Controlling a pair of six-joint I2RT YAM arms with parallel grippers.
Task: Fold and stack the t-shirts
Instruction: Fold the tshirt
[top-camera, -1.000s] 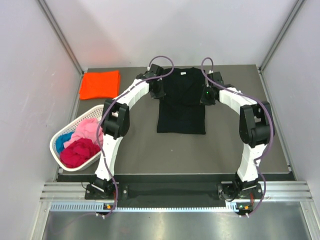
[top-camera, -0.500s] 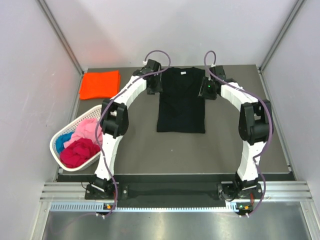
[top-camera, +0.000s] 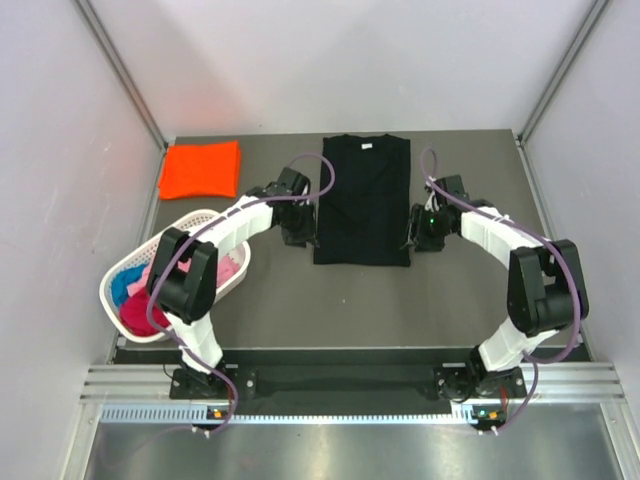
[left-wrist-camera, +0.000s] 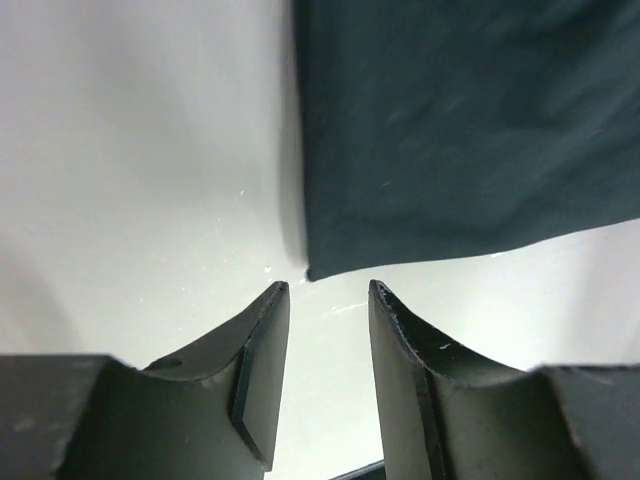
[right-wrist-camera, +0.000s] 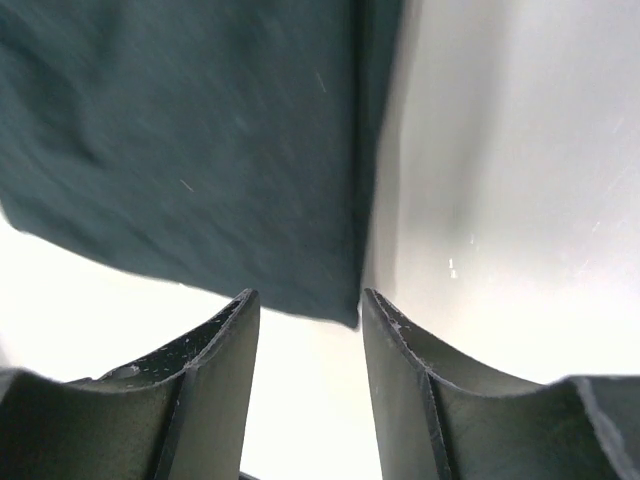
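left hand (left-wrist-camera: 328, 288), right hand (right-wrist-camera: 310, 295) back to black t-shirt (top-camera: 362, 205) hem | parted, empty | wrist views crop it

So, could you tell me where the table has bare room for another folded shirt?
Free: the table strip between the black t-shirt and the near edge, and the far right corner. Crowded: the left side, with orange t-shirt and basket.

A black t-shirt (top-camera: 364, 200) lies flat on the grey table (top-camera: 330, 305), folded into a long rectangle with its collar at the far end. The left gripper (top-camera: 300, 228) sits just beside its left edge and the right gripper (top-camera: 420, 228) beside its right. A folded orange t-shirt (top-camera: 201, 169) lies at the far left. Nearer, a white basket (top-camera: 106, 293) holds pink, magenta and blue cloth.
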